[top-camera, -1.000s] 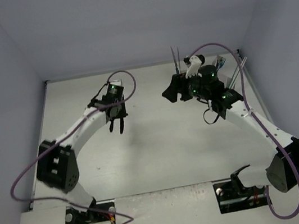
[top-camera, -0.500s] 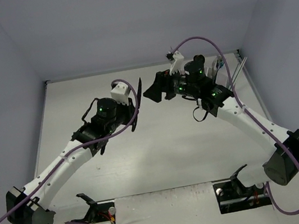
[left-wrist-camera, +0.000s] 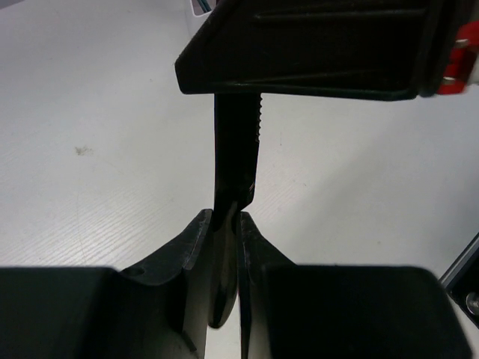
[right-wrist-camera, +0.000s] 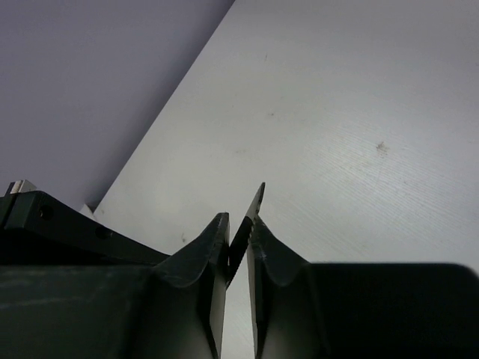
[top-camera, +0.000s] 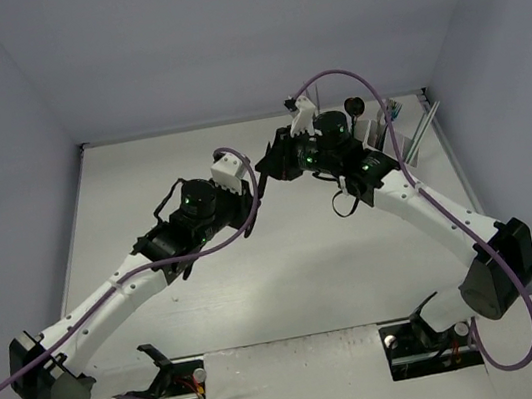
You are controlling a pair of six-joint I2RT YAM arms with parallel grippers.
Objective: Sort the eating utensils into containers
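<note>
Left gripper (left-wrist-camera: 224, 221) – clamped on one end of the black serrated knife (left-wrist-camera: 235, 149), blade held on edge above the table (left-wrist-camera: 90, 120), mid-table. Right gripper (right-wrist-camera: 238, 224) meets it from the opposite side, its jaws pinched on the serrated end – both grippers hold the same knife. Far right corner: white containers (top-camera: 370, 130), mostly hidden behind the right arm, with utensil ends (top-camera: 393, 108) sticking up.
</note>
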